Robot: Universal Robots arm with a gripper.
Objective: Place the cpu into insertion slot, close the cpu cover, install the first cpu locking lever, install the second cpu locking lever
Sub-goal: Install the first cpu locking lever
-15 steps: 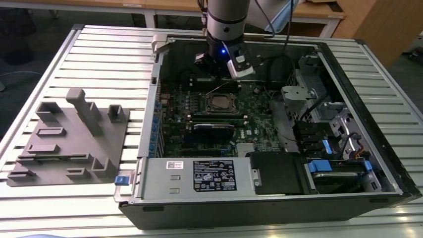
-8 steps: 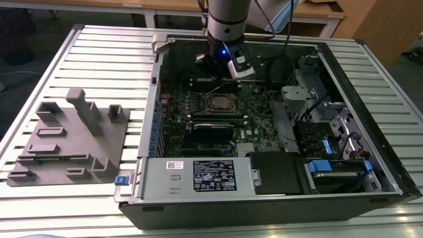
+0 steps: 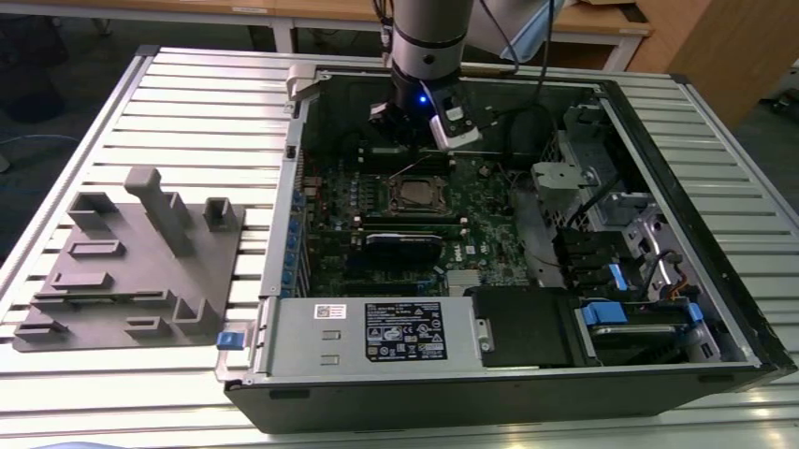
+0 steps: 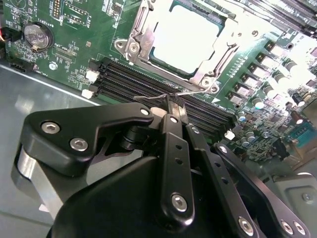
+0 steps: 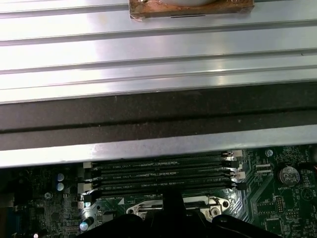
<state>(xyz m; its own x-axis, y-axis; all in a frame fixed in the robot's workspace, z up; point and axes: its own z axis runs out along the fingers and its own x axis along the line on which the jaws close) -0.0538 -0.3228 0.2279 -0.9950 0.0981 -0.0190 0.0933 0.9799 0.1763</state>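
The cpu [image 4: 185,37] sits in the insertion slot [image 4: 205,80] just beyond the tips of the hand [image 4: 173,105], with the cpu cover [image 4: 141,24] lying flat around its bright top. A thin wire locking lever [image 4: 148,97] runs across right at those tips. The hand's fingers are drawn together, though I cannot tell whether they pinch the wire or only touch it. The risk, as I judge it, is that the springy wire slips off the narrow tips and snaps back, leaving the cover unlatched. The tips could also skid onto the memory slots [image 4: 124,74] directly beneath them and scrape the green motherboard [image 4: 64,59].
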